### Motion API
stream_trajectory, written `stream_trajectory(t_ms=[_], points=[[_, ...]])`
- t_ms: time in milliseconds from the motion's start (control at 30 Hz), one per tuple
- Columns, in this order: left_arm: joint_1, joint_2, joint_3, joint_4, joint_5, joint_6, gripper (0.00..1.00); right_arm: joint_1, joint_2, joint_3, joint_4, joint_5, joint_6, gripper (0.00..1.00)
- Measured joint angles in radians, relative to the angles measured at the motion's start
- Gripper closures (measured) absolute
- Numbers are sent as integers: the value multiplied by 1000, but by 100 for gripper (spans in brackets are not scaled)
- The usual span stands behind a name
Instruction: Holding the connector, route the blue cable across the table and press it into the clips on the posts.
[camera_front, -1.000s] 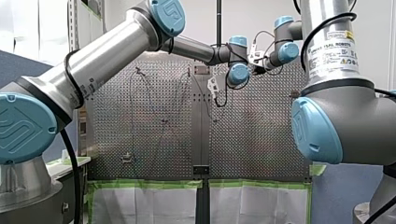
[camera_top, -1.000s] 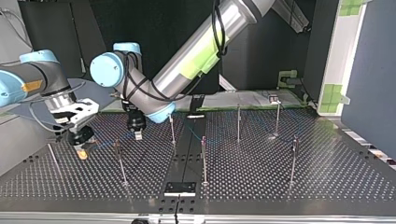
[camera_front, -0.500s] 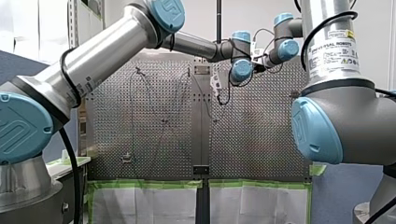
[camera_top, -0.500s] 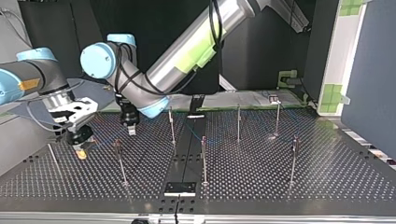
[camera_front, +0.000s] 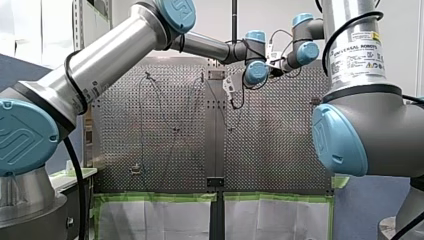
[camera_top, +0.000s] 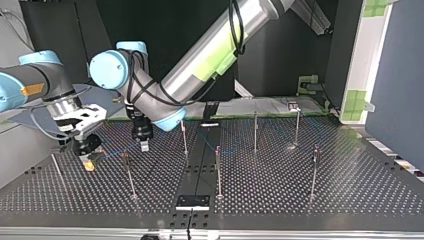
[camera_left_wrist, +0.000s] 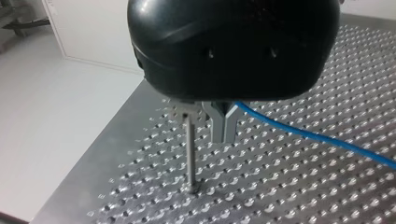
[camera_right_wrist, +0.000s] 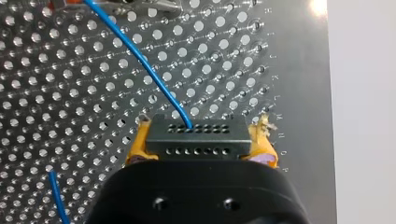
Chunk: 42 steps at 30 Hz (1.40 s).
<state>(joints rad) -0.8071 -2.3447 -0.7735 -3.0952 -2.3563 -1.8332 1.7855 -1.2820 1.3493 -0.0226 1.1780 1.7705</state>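
Observation:
My right gripper (camera_right_wrist: 200, 148) is shut, its yellow pads (camera_right_wrist: 138, 145) clamping the black connector (camera_right_wrist: 196, 136). The blue cable (camera_right_wrist: 140, 58) leaves the connector's top and runs ahead over the perforated table. In the top view that right gripper (camera_top: 88, 163) hovers low at the left, near a thin post (camera_top: 57, 169). My left gripper (camera_left_wrist: 223, 133), black with metal fingers, is shut with the blue cable (camera_left_wrist: 317, 138) coming out from between its fingers. A post (camera_left_wrist: 190, 151) stands just beside them. In the top view the left gripper (camera_top: 144, 146) hangs between two posts (camera_top: 128, 172) (camera_top: 184, 137).
Several more thin posts (camera_top: 217, 170) (camera_top: 255, 131) (camera_top: 297, 125) (camera_top: 314, 170) stand across the perforated table (camera_top: 350, 195). A black plate (camera_top: 192, 202) lies at the near edge in the top view. The table's edge (camera_left_wrist: 93, 163) is close to my left gripper.
In the top view my left gripper swung a little to the left, then came back right and slightly lower. My right gripper has hardly moved and keeps the connector.

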Motion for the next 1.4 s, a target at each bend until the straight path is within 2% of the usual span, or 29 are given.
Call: stream_trajectory(t_ms=[233, 500, 633, 667, 733, 767, 800, 867, 900, 967, 1000, 1033, 1400], points=[[33, -5, -8, 56, 40, 39, 100, -6, 4, 0, -20, -14, 6, 100], [88, -6, -69, 128, 111, 53, 100, -16, 31, -7, -43, -20, 8, 100], [102, -6, -102, 160, 142, 54, 100, -22, 38, -13, -49, -26, 8, 100], [103, -6, -112, 170, 149, 54, 93, -23, 39, -15, -51, -28, 8, 100], [102, -6, -123, 186, 157, 53, 89, -24, 40, -17, -52, -30, 8, 100], [100, -6, -127, 194, 160, 53, 72, -24, 40, -17, -52, -31, 8, 100], [99, -6, -129, 198, 163, 52, 72, -25, 40, -18, -52, -31, 8, 100], [96, -6, -133, 205, 170, 49, 49, -25, 41, -18, -53, -32, 8, 100], [95, -6, -133, 206, 173, 47, 49, -25, 41, -18, -53, -32, 8, 100], [92, -6, -134, 206, 182, 41, 9, -25, 41, -18, -53, -32, 8, 100], [91, -6, -134, 206, 184, 38, 9, -25, 41, -18, -53, -32, 8, 100], [90, -6, -134, 205, 186, 37, 0, -25, 41, -18, -53, -32, 8, 100], [86, -5, -134, 175, 221, 6, 0, -25, 43, -18, -52, -32, 8, 100]])
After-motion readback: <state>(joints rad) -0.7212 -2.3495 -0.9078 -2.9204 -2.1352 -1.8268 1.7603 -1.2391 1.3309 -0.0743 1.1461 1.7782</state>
